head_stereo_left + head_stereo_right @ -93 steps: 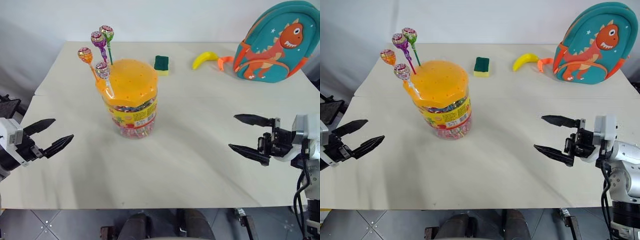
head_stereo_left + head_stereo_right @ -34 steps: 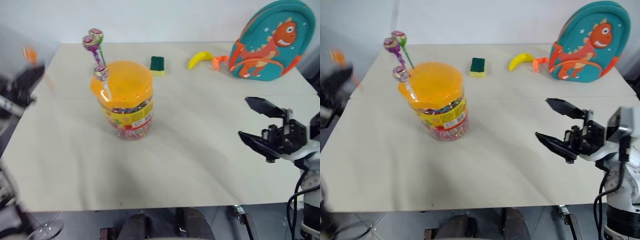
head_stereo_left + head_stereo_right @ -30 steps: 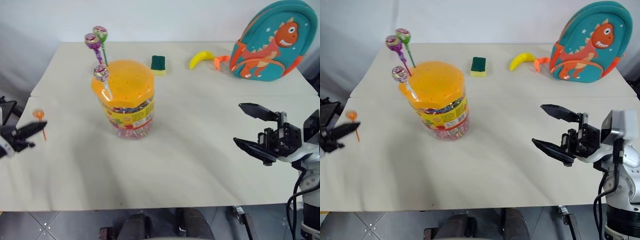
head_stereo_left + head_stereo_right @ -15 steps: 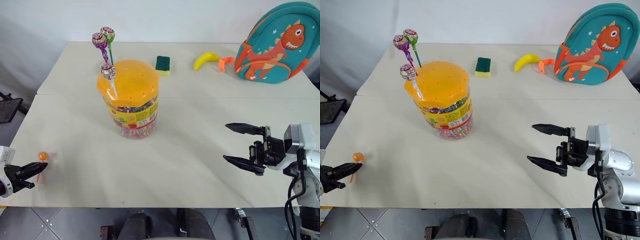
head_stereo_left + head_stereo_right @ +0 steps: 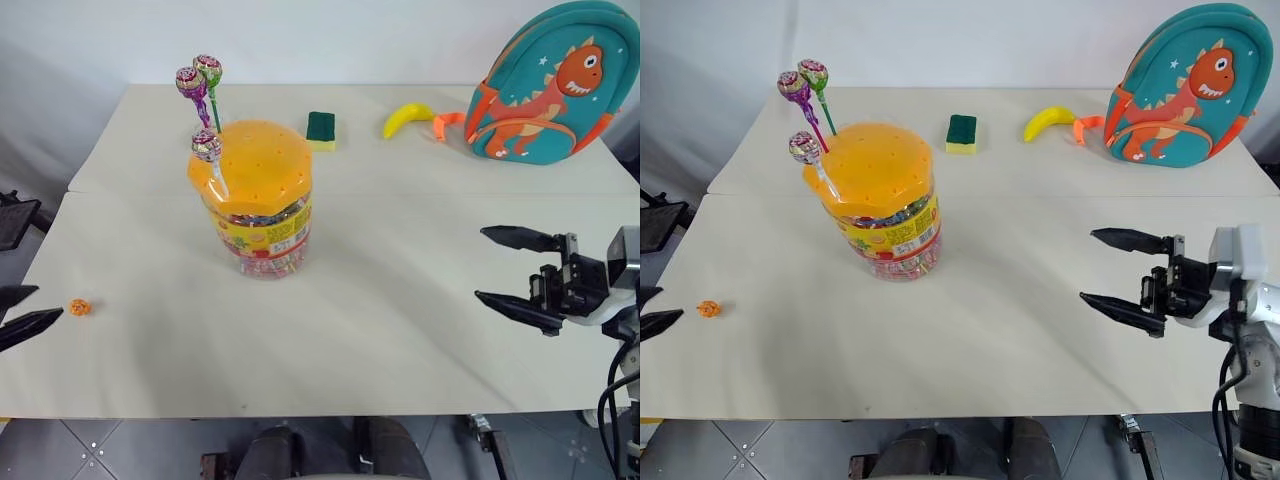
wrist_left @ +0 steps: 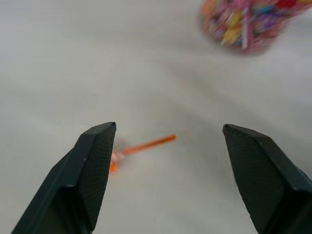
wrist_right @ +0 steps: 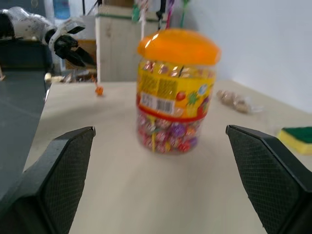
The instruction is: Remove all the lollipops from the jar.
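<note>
- On the table [image 5: 400, 300], the orange lollipop [image 5: 79, 307] lies freed; left hand [image 5: 18, 312] released, right hand [image 5: 513, 270] released
- Next: reach the jar [image 5: 258, 195]; three lollipops [image 5: 200, 85] remain

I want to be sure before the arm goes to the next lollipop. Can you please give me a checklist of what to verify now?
1. Left gripper empty and open: ok, wide apart, nothing between.
2. Orange-stick lollipop out of the jar: ok, it lies on the table beside the left gripper.
3. Lollipops left in the lid: not ok, three remain: white-stick lollipop, purple-stick lollipop, green-stick lollipop.
4. Jar upright: ok.
5. Right gripper away from the jar: ok, open, empty.
</note>
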`<action>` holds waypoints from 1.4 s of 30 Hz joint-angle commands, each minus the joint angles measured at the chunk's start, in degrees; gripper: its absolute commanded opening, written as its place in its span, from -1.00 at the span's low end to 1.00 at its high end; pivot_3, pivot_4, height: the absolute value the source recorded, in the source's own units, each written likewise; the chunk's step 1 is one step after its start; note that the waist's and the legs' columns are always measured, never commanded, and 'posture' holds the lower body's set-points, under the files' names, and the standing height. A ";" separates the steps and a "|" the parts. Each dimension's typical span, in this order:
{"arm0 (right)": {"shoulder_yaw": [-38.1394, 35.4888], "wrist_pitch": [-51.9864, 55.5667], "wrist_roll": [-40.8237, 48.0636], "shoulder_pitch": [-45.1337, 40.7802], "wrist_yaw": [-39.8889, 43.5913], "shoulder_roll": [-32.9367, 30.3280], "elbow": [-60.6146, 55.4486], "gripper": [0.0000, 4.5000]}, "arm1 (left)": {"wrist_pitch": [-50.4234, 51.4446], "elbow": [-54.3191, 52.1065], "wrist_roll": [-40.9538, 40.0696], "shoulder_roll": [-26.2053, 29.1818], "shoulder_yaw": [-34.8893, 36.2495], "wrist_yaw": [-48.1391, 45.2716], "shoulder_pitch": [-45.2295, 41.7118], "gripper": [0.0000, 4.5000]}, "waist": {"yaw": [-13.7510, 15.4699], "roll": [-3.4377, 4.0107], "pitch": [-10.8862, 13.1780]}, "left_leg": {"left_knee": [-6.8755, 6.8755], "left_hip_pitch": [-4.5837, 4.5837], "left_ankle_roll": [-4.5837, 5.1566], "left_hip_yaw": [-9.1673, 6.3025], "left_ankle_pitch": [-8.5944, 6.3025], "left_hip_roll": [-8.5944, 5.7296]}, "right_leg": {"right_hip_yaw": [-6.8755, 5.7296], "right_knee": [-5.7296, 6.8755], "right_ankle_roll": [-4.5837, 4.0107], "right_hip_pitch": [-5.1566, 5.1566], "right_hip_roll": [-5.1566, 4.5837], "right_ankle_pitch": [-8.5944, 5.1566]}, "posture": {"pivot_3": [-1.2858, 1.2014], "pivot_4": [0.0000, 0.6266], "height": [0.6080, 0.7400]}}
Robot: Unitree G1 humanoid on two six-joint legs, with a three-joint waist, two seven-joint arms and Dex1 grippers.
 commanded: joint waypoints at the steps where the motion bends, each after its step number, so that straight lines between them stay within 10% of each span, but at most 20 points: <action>1: -1.99 1.35 3.28 -0.04 -1.79 0.32 -4.45 1.00 | -1.24 -15.17 -5.26 -0.92 -1.63 -1.56 -3.57 0.66 | 0.25 -0.02 0.01 | 0.00 -0.02 0.00 -0.01 0.00 0.01 | 0.00 0.00 0.00 0.00 0.00 0.00 | 0.03 -0.52 1.00; 7: -1.57 3.02 7.65 -1.69 -7.97 4.15 -10.16 1.00 | 9.56 -32.10 -16.61 -9.41 -17.81 12.34 -24.01 0.66 | 0.94 0.06 -0.06 | 0.11 0.00 0.09 -0.13 0.05 -0.13 | 0.03 0.23 0.13 0.15 -0.11 0.08 | 0.03 -0.52 1.00; 17: 1.17 1.63 6.22 -1.21 -11.34 7.01 -16.04 1.00 | 15.78 -28.84 -13.12 -22.06 -33.79 24.55 -44.43 0.66 | 1.11 -0.03 -0.05 | 0.19 0.03 0.15 0.17 0.18 -0.17 | -0.10 0.46 0.18 0.08 0.40 0.11 | 0.03 -0.52 1.00; 22: 0.99 0.46 5.29 -0.02 -12.18 7.54 -16.72 1.00 | 17.40 -27.51 -13.67 -21.64 -33.55 24.20 -45.22 0.41 | 1.54 -0.04 -0.06 | 0.29 0.05 0.26 0.17 0.24 -0.24 | -0.03 0.46 0.27 0.15 0.35 0.15 | 0.03 -0.52 1.00; 33: 1.94 -1.30 4.17 -1.04 -11.82 7.88 -14.51 1.00 | 20.26 -26.74 -17.74 -21.71 -29.53 25.25 -47.67 -0.99 | 1.62 -0.10 -0.05 | 0.35 0.02 0.26 0.01 0.25 -0.31 | 0.02 0.43 0.27 0.22 0.28 0.16 | 0.03 -0.52 1.00; 42: 3.42 -0.39 4.61 -3.28 -10.83 8.33 -12.26 1.00 | 34.77 -24.46 -34.64 -13.18 -13.07 27.04 -41.89 -0.99 | 0.28 -0.21 0.02 | 0.25 -0.02 0.20 -0.06 0.23 -0.19 | 0.00 0.31 0.26 0.16 0.23 0.15 | 0.03 -0.52 1.00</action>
